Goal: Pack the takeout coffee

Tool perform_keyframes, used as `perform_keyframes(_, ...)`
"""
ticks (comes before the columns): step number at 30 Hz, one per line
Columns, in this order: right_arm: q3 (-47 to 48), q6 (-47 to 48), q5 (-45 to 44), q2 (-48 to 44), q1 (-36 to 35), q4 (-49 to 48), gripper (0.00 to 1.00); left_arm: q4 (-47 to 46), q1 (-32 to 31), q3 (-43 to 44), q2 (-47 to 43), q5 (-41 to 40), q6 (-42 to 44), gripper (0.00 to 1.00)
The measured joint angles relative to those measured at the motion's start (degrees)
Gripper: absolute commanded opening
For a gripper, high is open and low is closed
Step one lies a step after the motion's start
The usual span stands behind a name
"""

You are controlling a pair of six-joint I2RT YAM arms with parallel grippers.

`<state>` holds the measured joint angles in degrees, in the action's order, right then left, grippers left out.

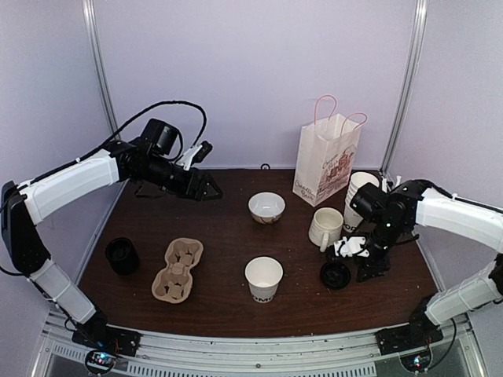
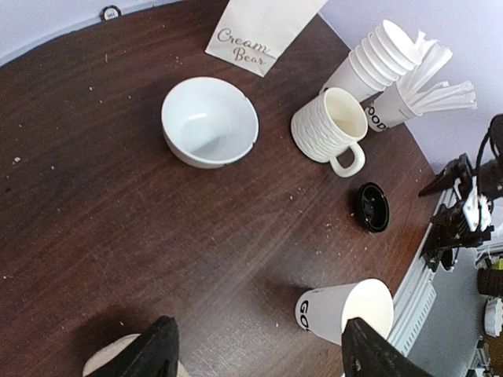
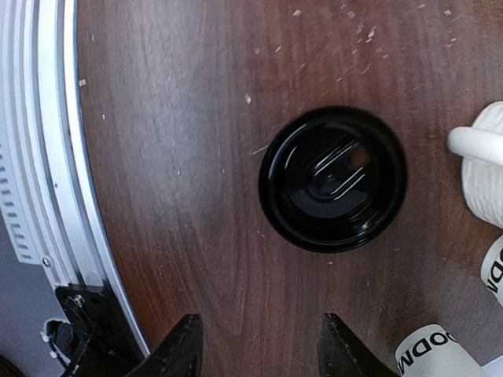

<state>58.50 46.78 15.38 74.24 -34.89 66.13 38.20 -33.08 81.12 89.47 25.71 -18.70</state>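
One white paper cup with black lettering stands open, without a lid, at the front middle; it also shows in the left wrist view. A loose black lid lies flat on the table to its right, and shows in the right wrist view. No lidded cup is in view. My right gripper is open and empty, low over the table just beside the lid. My left gripper is open and empty, held high at the back left.
A cardboard cup carrier lies front left, with a black round object beside it. A white bowl, a white mug, a paper bag and a stack of paper cups stand at the back right.
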Motion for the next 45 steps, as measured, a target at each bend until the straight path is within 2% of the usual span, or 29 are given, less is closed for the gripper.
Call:
perform_keyframes(6, -7.5, 5.05, -5.81, 0.2, -4.72, -6.27, 0.51, -3.69, -0.02, 0.09, -0.04, -3.13, -0.04, 0.75)
perform_keyframes(19, -9.64, 8.0, -9.68, 8.02, -11.82, -17.62, 0.45, -5.4, -0.02, -1.03, -1.81, -5.4, -0.46, 0.75)
perform_keyframes(29, -12.81, 8.74, -11.85, 9.33, -12.98, -21.66, 0.38, -5.51, -0.02, -1.88, -2.93, -6.47, -0.55, 0.75)
perform_keyframes(45, -13.07, 5.29, -12.85, 10.86, -13.0, -24.17, 0.12, -5.57, -0.02, -2.16, -3.06, -6.69, -0.72, 0.75)
